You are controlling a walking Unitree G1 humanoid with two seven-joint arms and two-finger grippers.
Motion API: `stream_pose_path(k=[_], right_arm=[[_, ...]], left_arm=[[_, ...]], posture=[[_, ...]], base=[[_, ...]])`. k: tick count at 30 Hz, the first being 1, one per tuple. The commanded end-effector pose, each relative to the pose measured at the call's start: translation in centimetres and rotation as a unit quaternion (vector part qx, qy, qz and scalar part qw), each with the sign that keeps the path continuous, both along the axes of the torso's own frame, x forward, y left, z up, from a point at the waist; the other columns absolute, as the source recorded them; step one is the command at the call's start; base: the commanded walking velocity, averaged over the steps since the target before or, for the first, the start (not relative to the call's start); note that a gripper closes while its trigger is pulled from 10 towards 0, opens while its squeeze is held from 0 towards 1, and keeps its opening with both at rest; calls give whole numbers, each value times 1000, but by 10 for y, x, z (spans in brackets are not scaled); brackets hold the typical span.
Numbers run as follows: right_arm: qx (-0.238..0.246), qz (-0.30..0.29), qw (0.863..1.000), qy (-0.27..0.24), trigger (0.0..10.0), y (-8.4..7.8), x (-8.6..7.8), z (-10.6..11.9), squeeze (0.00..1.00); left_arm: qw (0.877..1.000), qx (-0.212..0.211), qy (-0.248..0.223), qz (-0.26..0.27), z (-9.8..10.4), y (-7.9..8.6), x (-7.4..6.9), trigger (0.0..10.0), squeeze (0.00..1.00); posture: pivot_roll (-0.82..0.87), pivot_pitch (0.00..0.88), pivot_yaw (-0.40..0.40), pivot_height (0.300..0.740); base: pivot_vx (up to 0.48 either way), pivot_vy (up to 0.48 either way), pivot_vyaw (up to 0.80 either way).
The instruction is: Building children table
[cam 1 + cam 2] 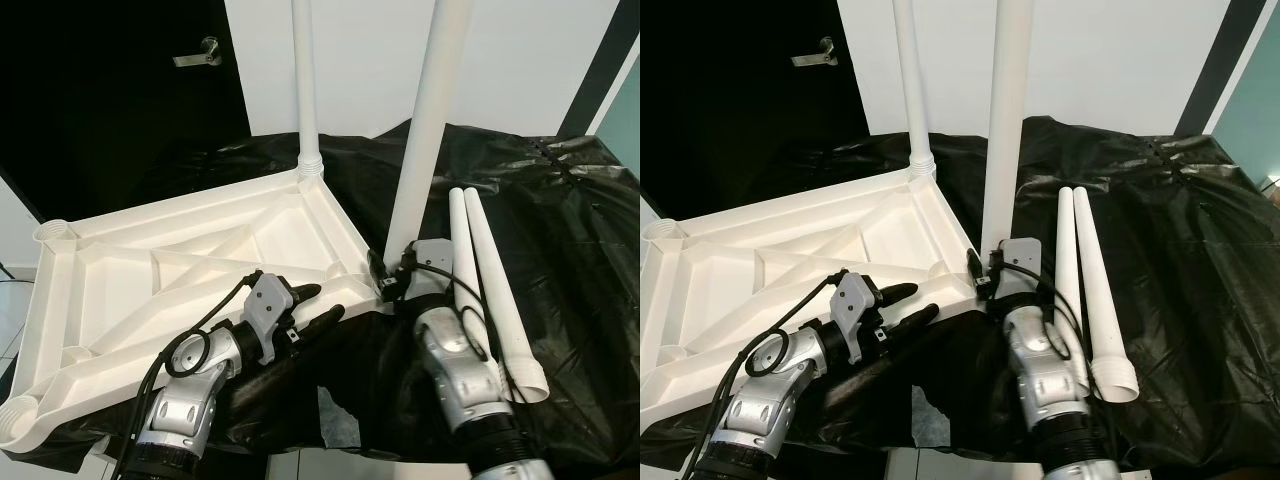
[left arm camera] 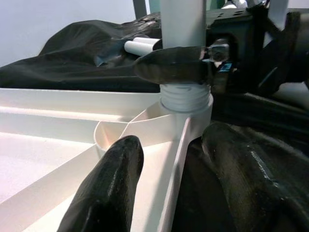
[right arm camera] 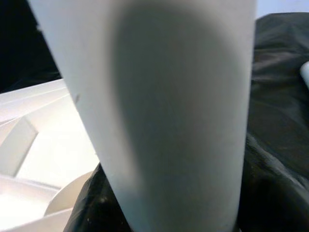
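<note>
Right gripper point(image 1: 385, 275): clenched on the white table leg point(image 1: 428, 120) just above its ribbed threaded collar, holding it upright in the near right corner socket of the tabletop point(image 1: 190, 290).

Left gripper point(image 1: 325, 305): released, fingers point(image 2: 108, 188) spread; one lies over the tabletop's inner face, the other over the black sheet point(image 1: 560, 260), the near rim running between them. They point at the held leg's base without touching it.

The tabletop is white moulded plastic, lying underside up on the left, with raised diagonal ribs and a round socket at each corner. A second leg point(image 1: 305, 85) stands upright in the far right socket. Two spare legs point(image 1: 490, 285), smooth tapering tubes, lie side by side on the crinkled glossy black sheet just right of the right gripper. A dark door with a metal handle point(image 1: 200, 55) stands at far left.
</note>
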State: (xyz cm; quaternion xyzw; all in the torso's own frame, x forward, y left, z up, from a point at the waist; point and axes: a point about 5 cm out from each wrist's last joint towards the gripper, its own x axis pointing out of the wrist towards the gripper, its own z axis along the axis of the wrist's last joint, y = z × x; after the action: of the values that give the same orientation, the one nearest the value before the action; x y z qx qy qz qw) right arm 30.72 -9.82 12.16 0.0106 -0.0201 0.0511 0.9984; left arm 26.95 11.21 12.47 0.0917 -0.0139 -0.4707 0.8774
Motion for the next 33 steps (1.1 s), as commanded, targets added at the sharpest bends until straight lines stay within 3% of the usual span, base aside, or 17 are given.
stream_pose_path(k=[1,5,6,7,8,16,17,19,20,23,24,28,31,32,33], right_arm=[[4,-20,999,48,0,-1,-4,-19,0],[10,-16,999,37,0,2,-5,-12,0],[13,-12,999,33,3137,2,-6,-11,0],[13,-12,999,33,3137,2,-6,-11,0],[12,-10,999,30,10000,2,-6,-10,0],[-6,-12,1000,9,10000,-8,-3,-3,0],[-10,-4,1000,3,10000,-12,-2,-2,98],[-13,2,1000,0,10000,-15,-1,-1,98],[-17,10,1000,-8,10000,-19,-1,1,1000],[-19,15,1000,-12,10000,-22,-1,2,1000],[-29,60,997,-29,10000,-31,-2,5,1000],[-36,110,993,-38,10000,-41,-3,9,1000],[-39,123,991,-38,10000,-43,-3,10,1000],[-48,179,982,-34,10000,-44,-1,10,1000],[-48,179,982,-34,10000,-44,-1,10,1000]], left_arm=[[1000,-2,-1,15,1,-1,1,10000,0],[1000,-2,-3,13,2,-2,2,10000,0],[1000,-1,-4,13,2,-2,2,10000,0],[1000,-1,-4,13,2,-2,2,10000,0],[1000,-1,-4,13,2,-2,3,10000,0],[1000,-3,-6,18,4,-1,4,10000,0],[1000,-3,-6,20,4,-1,4,10000,0],[1000,-3,-7,21,4,-1,4,10000,0],[1000,-2,-8,23,4,-1,5,10000,0],[1000,-1,-9,24,4,-1,5,10000,0],[1000,-2,-11,27,4,-2,5,10000,0],[999,-3,-14,33,5,-1,6,10000,0],[999,-4,-15,36,5,0,6,10000,0],[999,-4,-17,43,6,3,8,10000,0],[999,-4,-17,43,6,3,8,10000,0]], posture=[[-37,0,34,740],[-40,0,35,740],[-40,0,33,740],[-40,0,33,740],[-40,0,32,740],[-37,0,27,740],[-39,0,27,740],[-39,0,27,740],[-39,0,28,740],[-39,0,28,740],[-34,0,24,740],[-23,0,12,740],[-22,0,11,740],[-12,0,3,740],[-12,0,3,740]], base=[[0,0,0],[0,0,0],[0,0,0],[0,0,0],[0,0,0],[0,0,0],[0,0,0],[0,0,0],[0,0,0],[0,0,0],[0,0,0],[0,0,0],[0,0,0],[0,0,0],[0,0,0]])
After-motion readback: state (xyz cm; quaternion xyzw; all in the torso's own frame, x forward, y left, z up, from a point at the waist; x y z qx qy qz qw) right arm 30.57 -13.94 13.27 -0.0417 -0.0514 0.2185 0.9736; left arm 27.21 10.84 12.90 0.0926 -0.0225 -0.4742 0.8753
